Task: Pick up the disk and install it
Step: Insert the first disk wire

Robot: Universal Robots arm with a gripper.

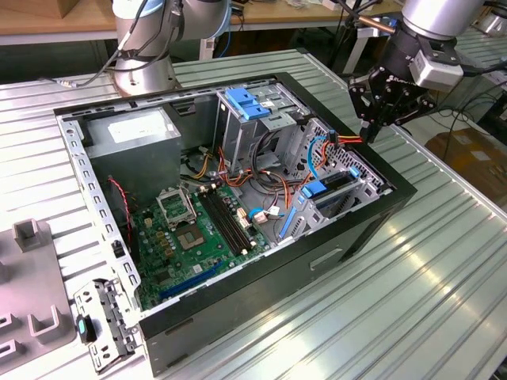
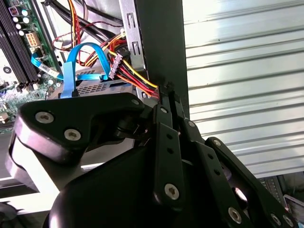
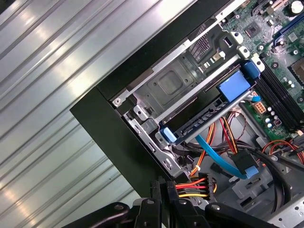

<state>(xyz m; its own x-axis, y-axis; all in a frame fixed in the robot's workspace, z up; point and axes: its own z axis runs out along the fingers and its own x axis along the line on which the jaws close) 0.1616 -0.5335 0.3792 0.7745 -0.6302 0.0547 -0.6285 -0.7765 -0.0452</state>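
Observation:
The disk (image 1: 331, 188) sits slotted in the drive cage at the front corner of the open computer case (image 1: 261, 277), its blue side rails showing. The first wrist view shows the disk (image 3: 204, 121) as a dark slab with a blue tab, lying in the metal cage beside the motherboard. My gripper (image 1: 369, 134) hangs just above the case's edge on the exterior view's right, a short way from the disk. The gripper (image 2: 167, 93) has its black fingers nearly closed, with a cable plug between them. In the first wrist view the gripper (image 3: 164, 186) is holding a red, yellow and black cable plug.
Inside the case are a grey power-supply box (image 1: 135, 131), a green motherboard (image 1: 194, 229), a light-blue latch plate (image 1: 249, 103) and loose orange, red and blue cables (image 1: 317, 150). A second robot base (image 1: 146, 71) stands behind the case. Grey fixtures (image 1: 32, 237) lie on the exterior view's left.

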